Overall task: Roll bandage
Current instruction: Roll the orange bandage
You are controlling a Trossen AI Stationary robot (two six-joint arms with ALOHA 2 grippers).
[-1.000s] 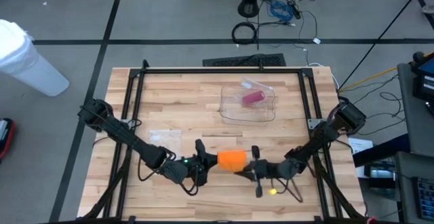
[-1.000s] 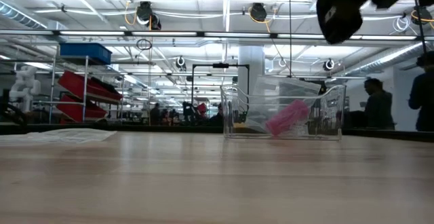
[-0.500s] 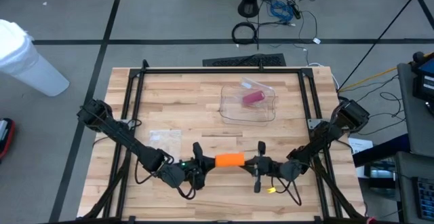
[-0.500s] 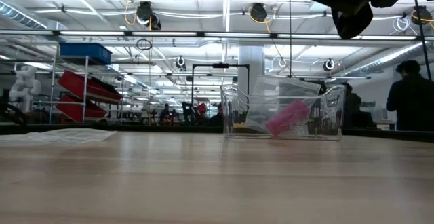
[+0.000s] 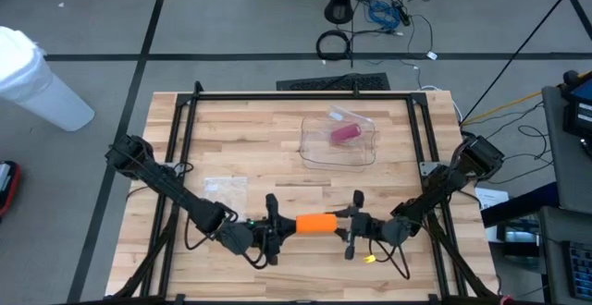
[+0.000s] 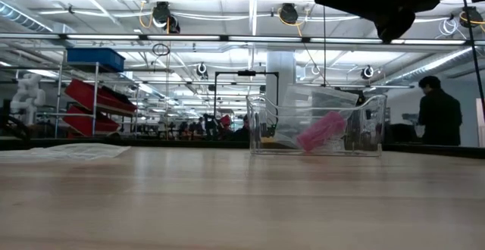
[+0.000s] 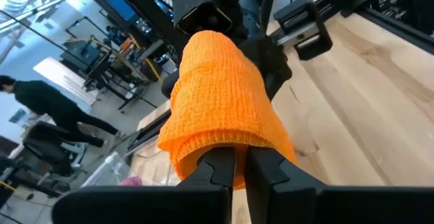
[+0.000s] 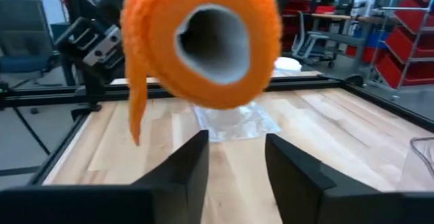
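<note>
Low view hides most of the action: only dark arm parts cut off at the top edge, no orange bandage roll visible there. From the high view the roll hangs above the near part of the wooden counter, between the two grippers. Left gripper has its fingers pinched narrow on the roll's near edge, so the cloth's end and the fingertips are partly buried in the wrap. Right gripper sits just beside the roll's other end; its fingers stand apart w/ a clear gap, nothing between them, and the roll's hollow core faces that camera, blurred, w/ a loose tail of cloth hanging off one side. Far side of the counter: clear plastic container w/ a pink item inside, well apart from both arms. A flat clear plastic sheet lies near the left arm. Black frame rails run along the counter edges; open bare wood between the roll and the container. A person stands in the room beyond, partly hidden behind furniture.
</note>
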